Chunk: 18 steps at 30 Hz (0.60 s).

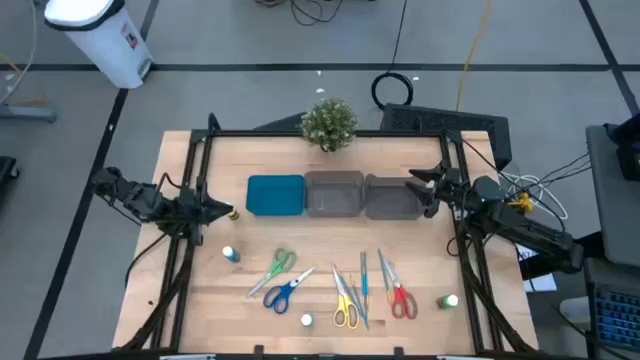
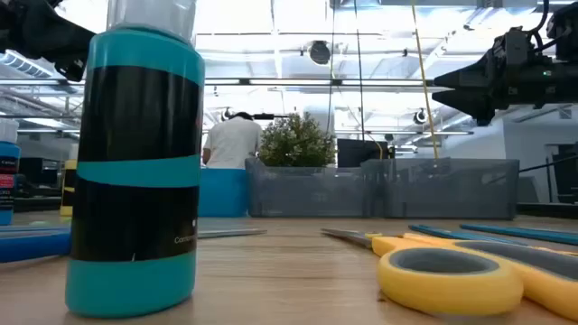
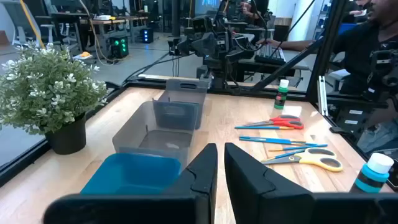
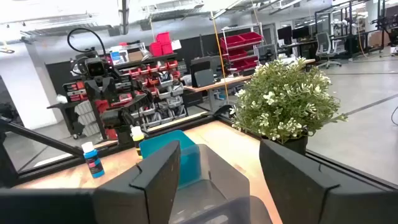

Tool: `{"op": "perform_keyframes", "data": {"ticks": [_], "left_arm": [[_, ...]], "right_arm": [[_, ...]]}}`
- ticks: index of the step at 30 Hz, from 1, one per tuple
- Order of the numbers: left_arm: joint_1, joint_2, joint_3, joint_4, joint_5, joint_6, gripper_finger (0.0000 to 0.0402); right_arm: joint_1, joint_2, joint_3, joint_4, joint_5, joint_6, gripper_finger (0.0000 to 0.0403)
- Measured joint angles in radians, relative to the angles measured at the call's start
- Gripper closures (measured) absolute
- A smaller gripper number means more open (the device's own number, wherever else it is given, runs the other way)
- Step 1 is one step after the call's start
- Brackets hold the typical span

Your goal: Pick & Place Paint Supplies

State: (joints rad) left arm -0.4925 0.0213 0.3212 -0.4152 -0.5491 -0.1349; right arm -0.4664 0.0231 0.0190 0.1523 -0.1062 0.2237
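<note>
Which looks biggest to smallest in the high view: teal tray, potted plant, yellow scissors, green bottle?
1. teal tray
2. potted plant
3. yellow scissors
4. green bottle
Tray and plant look close; plant stands farther back.

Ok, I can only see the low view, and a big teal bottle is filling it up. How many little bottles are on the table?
Observer: Four, seen from above: the teal bottle at the front edge, a blue bottle, a yellow bottle and a green bottle.
Operator: And scissors? I only see yellow ones and part of a blue pair.
Observer: Four pairs lie in a row: green scissors, blue scissors, yellow scissors and red scissors.
Operator: Is an arm holding anything?
Observer: No. The left gripper is shut and empty beside the yellow bottle. The right gripper is open and empty at the right grey bin.
</note>
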Motion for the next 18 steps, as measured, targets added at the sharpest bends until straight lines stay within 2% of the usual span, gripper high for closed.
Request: {"op": "perform_keyframes", "data": {"ticks": [18], "left_arm": [[0.000, 0.000, 0.000, 0.000, 0.000, 0.000, 0.0364]], "right_arm": [[0.000, 0.000, 0.000, 0.000, 0.000, 0.000, 0.0188]]}}
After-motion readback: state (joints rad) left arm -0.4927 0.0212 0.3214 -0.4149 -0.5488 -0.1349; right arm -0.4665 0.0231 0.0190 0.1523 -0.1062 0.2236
